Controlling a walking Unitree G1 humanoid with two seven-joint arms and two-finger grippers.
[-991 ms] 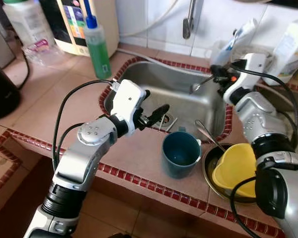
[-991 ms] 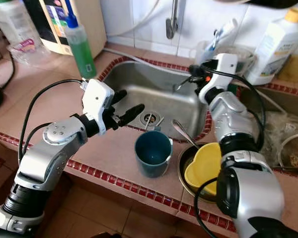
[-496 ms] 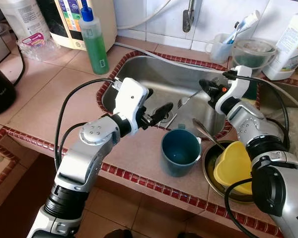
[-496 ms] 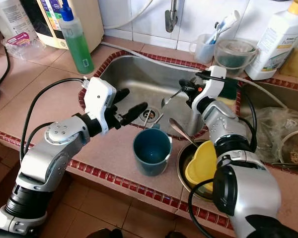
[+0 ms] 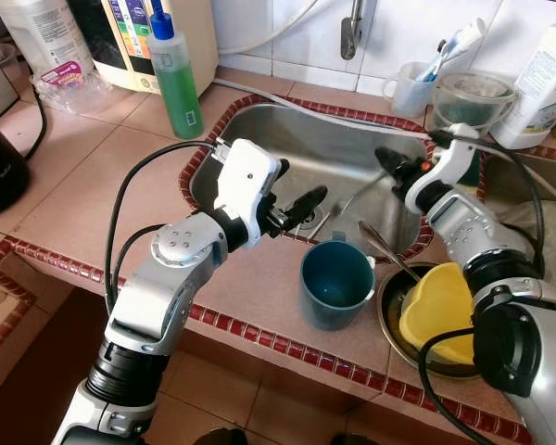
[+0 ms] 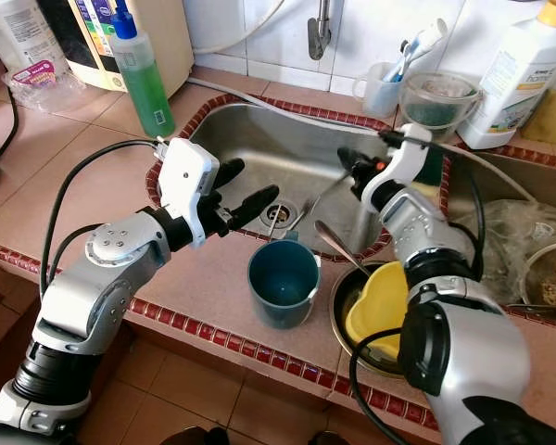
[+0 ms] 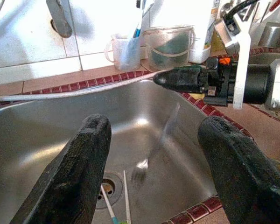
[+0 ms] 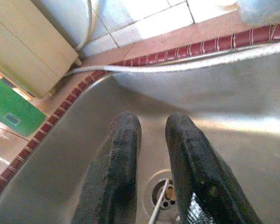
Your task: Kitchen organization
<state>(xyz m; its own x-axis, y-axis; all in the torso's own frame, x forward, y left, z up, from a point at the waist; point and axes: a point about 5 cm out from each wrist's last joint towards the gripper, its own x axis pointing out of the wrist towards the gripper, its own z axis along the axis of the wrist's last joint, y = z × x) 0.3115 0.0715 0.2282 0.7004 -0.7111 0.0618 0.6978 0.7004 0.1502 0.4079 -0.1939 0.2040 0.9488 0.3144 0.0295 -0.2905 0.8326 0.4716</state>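
1. Left eye view: right end effector (image 5: 387,163) reaches over the sink (image 5: 259,130), its fingers a narrow gap apart, with a fork (image 5: 352,194) blurred in the basin just below.
2. Left end effector (image 5: 295,200) hovers spread wide at the sink's near rim.
3. Blue cup (image 5: 336,286) stands on the counter (image 5: 120,176).

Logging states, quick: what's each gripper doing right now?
Left gripper: open, empty.
Right gripper: slightly open, holding nothing.

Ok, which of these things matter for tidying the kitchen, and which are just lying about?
In the job: right tool, blurred metal utensil in stainless steel sink, teal plastic cup, yellow bowl.
Lying about: green soap bottle, white plastic bottle, clear toothbrush cup.
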